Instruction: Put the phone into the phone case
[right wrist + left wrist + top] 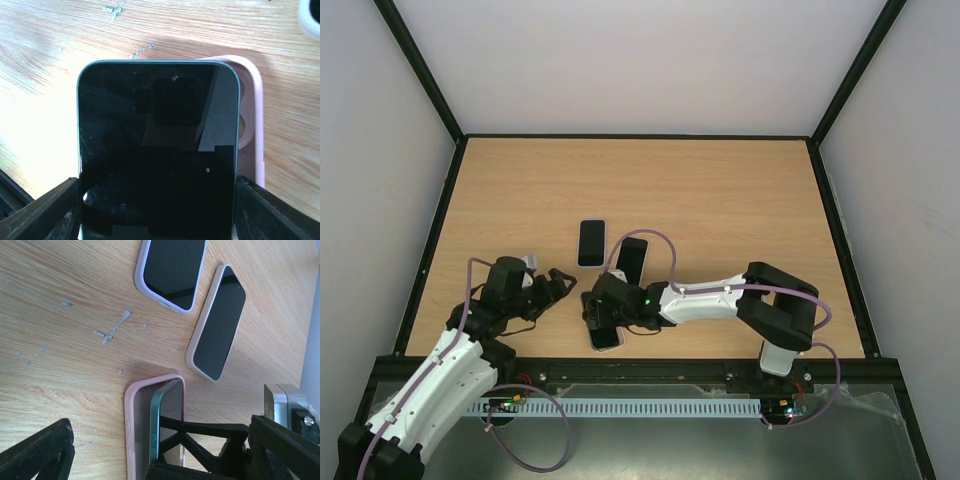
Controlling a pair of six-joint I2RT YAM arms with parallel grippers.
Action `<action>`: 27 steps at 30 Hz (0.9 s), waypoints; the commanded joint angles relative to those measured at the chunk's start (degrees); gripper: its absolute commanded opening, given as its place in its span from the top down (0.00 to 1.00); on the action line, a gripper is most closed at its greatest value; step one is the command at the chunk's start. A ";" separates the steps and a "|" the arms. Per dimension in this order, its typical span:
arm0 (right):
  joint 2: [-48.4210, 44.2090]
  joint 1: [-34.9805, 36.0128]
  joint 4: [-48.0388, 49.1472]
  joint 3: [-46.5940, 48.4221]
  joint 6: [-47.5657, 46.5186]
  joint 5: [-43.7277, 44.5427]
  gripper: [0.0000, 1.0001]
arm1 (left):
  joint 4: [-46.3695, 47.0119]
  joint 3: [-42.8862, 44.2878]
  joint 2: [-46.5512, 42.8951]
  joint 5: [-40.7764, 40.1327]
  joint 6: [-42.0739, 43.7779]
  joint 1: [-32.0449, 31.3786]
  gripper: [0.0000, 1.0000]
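Right gripper (pixel 603 308) gripping the teal-edged phone (pixel 157 150) over the pink phone case (pixel 252 95).
Its jaws are clamping the phone's long edges while the phone is leaning tilted into the case, by the middle of the table's (pixel 720 200) near edge. The left gripper (pixel 557 284) is hovering just beside, spread wide, holding nothing.

phone (pixel 157 155): teal-edged, dark screen, tilted over case | phone case (pixel 252 95): pink, lying flat, partly under phone
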 commanded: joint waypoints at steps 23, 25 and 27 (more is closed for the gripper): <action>-7.27 0.34 -4.18 -1.76 -0.98 5.03 0.35 | 3.42 -6.21 0.36 7.03 -2.14 0.14 0.19; -7.72 0.33 -4.09 -3.14 -0.72 5.84 0.37 | 4.08 -7.29 -0.04 7.81 -2.75 0.06 0.21; -7.72 0.32 -4.05 -4.30 -0.37 6.38 0.39 | 4.89 -8.35 -0.50 8.43 -3.45 -0.30 0.23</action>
